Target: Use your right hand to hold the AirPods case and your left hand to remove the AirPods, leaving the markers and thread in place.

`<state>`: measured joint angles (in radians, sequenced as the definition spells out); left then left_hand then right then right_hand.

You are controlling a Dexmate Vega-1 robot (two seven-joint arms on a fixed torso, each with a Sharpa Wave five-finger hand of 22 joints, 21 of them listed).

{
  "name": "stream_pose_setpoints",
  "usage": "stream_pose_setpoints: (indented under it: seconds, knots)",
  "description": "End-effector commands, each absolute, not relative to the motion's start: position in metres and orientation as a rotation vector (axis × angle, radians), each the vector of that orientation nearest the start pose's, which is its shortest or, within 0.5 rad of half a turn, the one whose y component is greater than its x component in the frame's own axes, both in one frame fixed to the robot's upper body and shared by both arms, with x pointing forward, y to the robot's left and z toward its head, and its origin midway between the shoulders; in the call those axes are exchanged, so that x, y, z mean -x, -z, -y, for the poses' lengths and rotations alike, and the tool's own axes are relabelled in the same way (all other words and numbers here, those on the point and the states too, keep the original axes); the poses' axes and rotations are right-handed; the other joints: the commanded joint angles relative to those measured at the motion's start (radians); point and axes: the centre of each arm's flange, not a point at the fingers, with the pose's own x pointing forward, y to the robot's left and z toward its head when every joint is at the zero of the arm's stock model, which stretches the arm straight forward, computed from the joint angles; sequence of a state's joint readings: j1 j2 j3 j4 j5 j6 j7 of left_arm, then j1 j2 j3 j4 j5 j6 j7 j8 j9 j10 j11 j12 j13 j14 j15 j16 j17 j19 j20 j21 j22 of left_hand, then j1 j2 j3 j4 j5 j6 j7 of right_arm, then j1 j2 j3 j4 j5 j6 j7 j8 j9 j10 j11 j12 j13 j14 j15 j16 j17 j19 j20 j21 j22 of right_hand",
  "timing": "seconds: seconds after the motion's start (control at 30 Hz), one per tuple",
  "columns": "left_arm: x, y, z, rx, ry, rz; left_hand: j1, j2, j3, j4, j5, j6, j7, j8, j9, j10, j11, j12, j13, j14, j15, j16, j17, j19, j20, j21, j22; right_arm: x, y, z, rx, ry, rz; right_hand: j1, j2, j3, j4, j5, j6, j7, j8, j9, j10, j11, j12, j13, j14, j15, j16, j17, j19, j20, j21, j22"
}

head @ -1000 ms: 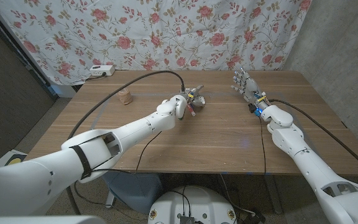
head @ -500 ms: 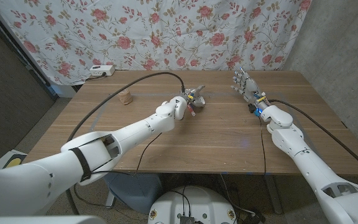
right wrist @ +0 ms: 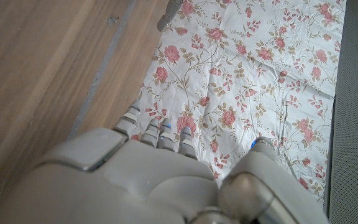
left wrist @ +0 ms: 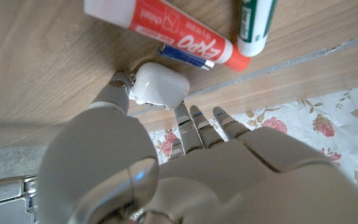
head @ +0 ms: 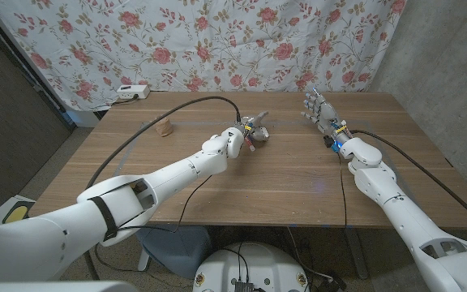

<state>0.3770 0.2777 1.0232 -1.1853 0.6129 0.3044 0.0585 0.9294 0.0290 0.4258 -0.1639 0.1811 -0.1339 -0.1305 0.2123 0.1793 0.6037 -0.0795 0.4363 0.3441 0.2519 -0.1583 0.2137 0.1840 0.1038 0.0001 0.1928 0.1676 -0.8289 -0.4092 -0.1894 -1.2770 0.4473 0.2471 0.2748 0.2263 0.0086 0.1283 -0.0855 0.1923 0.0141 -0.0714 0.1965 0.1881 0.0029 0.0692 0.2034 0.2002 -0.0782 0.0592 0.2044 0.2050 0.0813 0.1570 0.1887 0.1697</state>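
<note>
Fingers (left wrist: 184, 122) of our left hand (head: 242, 135) reach the white AirPods case (left wrist: 160, 89); the thumb touches its side, yet whether we grip it we cannot tell. Case lid looks closed, so we judge the earbuds not yet removed. Just beyond it lie the red marker (left wrist: 166, 28), a blue one (left wrist: 185, 55) and a green marker (left wrist: 254, 25). Farther off, our right hand (head: 319, 107) stands open, fingers apart, holding nothing, well apart from the case it should steady.

The left arm stretches far forward, its left hand (head: 252, 133) low with fingers (left wrist: 183, 118) extended. The right hand (head: 321, 109) stands upright, fingers apart, holding nothing.
</note>
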Motion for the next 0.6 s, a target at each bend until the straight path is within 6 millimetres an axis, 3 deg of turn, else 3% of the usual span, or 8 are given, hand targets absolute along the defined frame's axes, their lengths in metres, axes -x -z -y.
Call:
stream_pose_setpoints:
  seconds: [0.03, 0.6]
  knots:
    - [-0.676, -0.022, -0.032, -1.413, 0.056, 0.628, 0.012, 0.0, -0.004, 0.0, 0.003, 0.006, -0.001, -0.002, 0.005, 0.129, -0.135, -0.002, 0.055, 0.005, 0.006, -0.001, 0.001, 0.006, 0.0, 0.001, 0.003, -0.648, 0.003, 0.294, 0.093, -0.317, 0.641, 0.001, 0.008, 0.002, -0.004, -0.002, -0.003, -0.002, 0.0, 0.004, 0.002, 0.001, 0.003, 0.001, -0.003, 0.001, 0.004, 0.002, -0.001, 0.007, 0.001, 0.002]
    - [-0.662, -0.039, -0.041, -1.29, 0.007, 0.669, 0.011, 0.001, -0.012, 0.005, 0.003, 0.005, 0.004, -0.007, 0.005, 0.125, -0.135, 0.002, 0.06, 0.004, 0.009, -0.006, 0.002, 0.006, 0.003, -0.001, 0.003, -0.649, 0.004, 0.293, 0.087, -0.325, 0.646, -0.001, 0.009, 0.002, -0.004, -0.002, -0.003, -0.002, 0.001, 0.004, 0.002, 0.003, 0.003, 0.001, -0.002, 0.0, 0.004, 0.002, -0.001, 0.007, 0.001, 0.002]
